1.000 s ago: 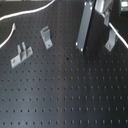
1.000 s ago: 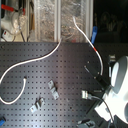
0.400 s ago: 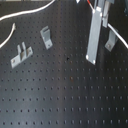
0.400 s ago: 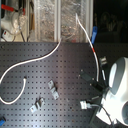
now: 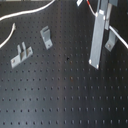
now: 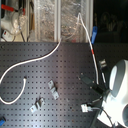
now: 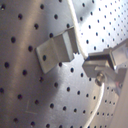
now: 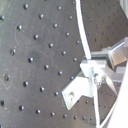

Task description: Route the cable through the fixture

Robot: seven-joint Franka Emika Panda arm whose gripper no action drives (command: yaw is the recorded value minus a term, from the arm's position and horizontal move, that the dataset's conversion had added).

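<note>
Second wrist view — the hand (image 8: pixel 92 75) pinches the cable (image 8: pixel 84 42), which trails off over the board.

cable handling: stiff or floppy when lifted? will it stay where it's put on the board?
Probably floppy: the cable lies in loose sweeping curves across the perforated board in the second exterior view. Likely light, being thin beside the metal brackets. It may spring or slide after release, since nothing visibly pins its loose length.
</note>
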